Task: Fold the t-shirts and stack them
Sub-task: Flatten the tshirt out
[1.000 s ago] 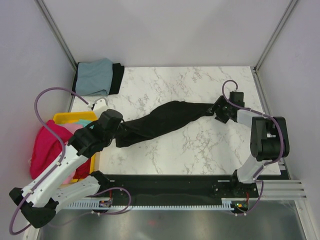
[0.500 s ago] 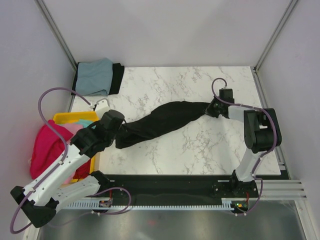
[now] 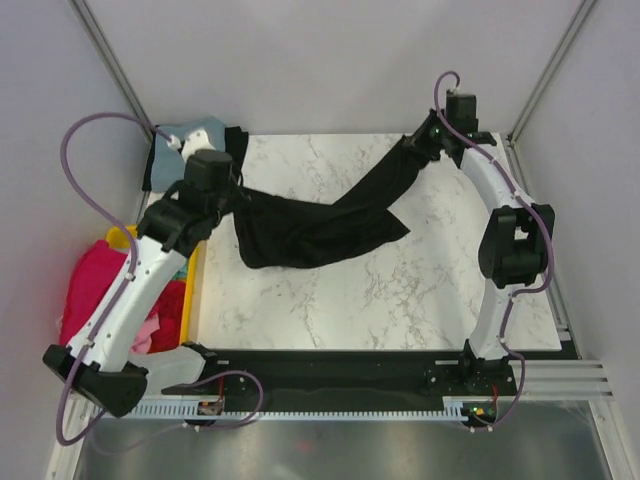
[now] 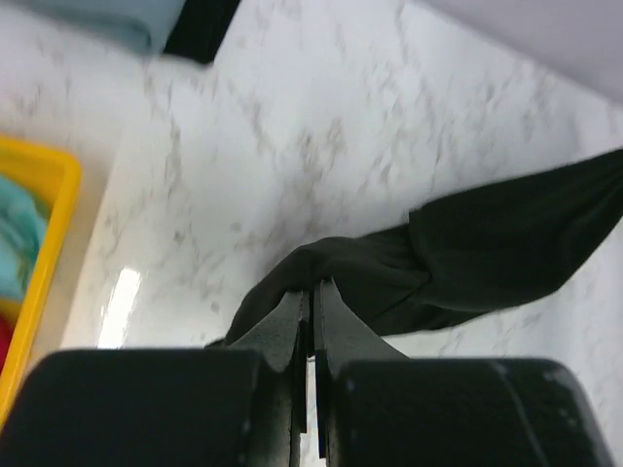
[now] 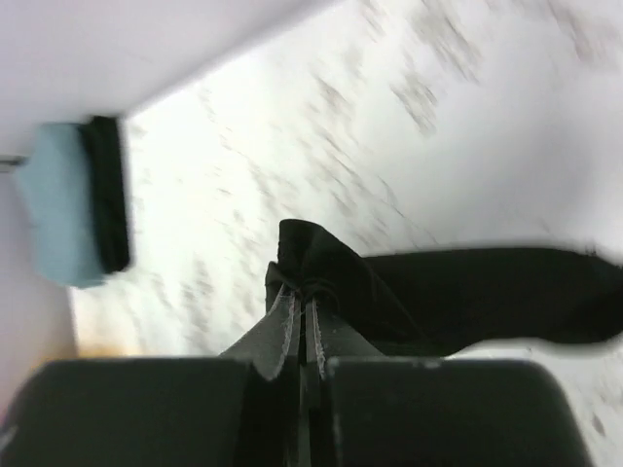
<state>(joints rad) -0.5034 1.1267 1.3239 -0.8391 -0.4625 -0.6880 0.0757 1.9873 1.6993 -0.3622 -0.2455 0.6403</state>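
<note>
A large black t-shirt [image 3: 318, 228] hangs stretched between my two grippers over the marble table, its lower part draped on the surface. My left gripper [image 3: 233, 193] is shut on the shirt's left end, and the left wrist view shows cloth pinched at the fingertips [image 4: 313, 288]. My right gripper [image 3: 413, 144], near the back right corner, is shut on the other end, with bunched black cloth [image 5: 321, 258] at its tips [image 5: 303, 292]. A folded grey-blue shirt [image 3: 205, 132] lies on a folded black one [image 3: 236, 145] at the back left, partly hidden by my left arm.
A yellow bin [image 3: 191, 290] stands off the table's left edge, with magenta and red shirts [image 3: 88, 288] heaped in and over it and a teal one [image 4: 14, 243] inside. Grey walls and metal posts close in the back and sides.
The right gripper closed on the shirt's right end. Both arms then swung toward the back of the table, lifting and spreading the black shirt between them.
</note>
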